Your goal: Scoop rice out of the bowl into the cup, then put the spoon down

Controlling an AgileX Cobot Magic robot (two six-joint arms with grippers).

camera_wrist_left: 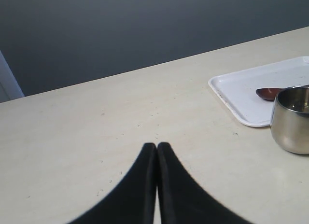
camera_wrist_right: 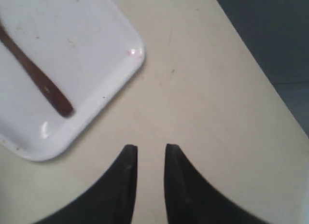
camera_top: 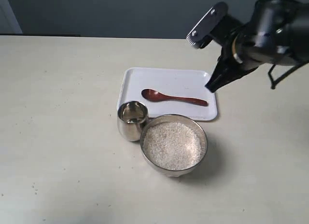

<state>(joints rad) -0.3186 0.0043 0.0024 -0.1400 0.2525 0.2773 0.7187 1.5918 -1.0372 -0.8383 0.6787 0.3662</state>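
The spoon (camera_top: pixel 174 97) lies flat on the white tray (camera_top: pixel 140 79), behind the cup (camera_top: pixel 131 120) and the bowl (camera_top: pixel 204 137) of rice (camera_top: pixel 172 146), which stand just beside each other; it looks light, stiff and smooth, best pinched across the slim handle; the tray's low rim may crowd that approach; the right jaws hang narrowly parted, empty, above the tray's edge near the handle end; the left jaws are pressed together over the table (camera_top: pixel 58 137).

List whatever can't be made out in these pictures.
- Cup contents: exterior view, glare on the steel hides whether it holds anything.
- Spoon scoop: right wrist view, cut by the edge; left wrist view, partly behind the cup.
- Left gripper: outside the exterior view; only its tips show in its wrist view.
- Rice depth: bowl wall hides it.
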